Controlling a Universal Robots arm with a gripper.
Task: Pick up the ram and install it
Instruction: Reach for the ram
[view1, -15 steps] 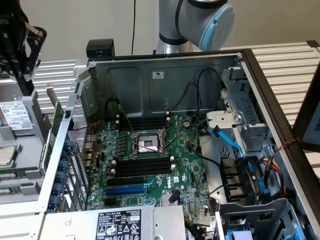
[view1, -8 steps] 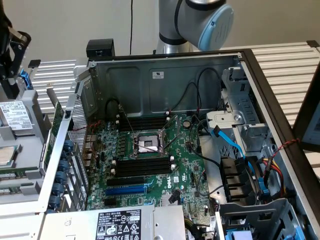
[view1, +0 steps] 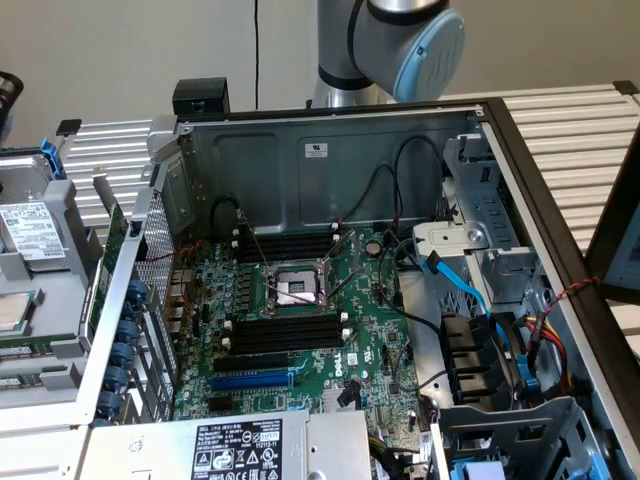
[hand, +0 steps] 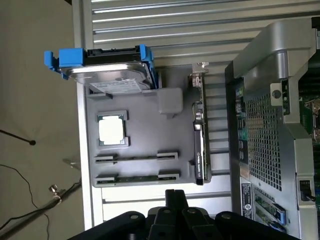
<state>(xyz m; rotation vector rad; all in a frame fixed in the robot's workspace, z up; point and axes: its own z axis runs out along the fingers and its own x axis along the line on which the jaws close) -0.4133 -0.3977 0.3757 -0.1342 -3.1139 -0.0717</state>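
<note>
Closest to the lens, the black gripper (hand: 175, 201) hangs above a grey tray (hand: 145, 131) that stands beside the open computer case (hand: 270, 120); whether the claw is released or clenched cannot be told. The ram (hand: 137, 177) sits on edge in the tray's holder nearest the gripper, apart from it, with a second thin strip (hand: 137, 158) parallel just beyond. A processor (hand: 111, 131) and a blue-framed hard drive (hand: 112, 75) share the tray. In the exterior view the arm (view1: 400, 40) rises behind the case, over the motherboard (view1: 370, 300) and its black memory slots (view1: 285, 335).
</note>
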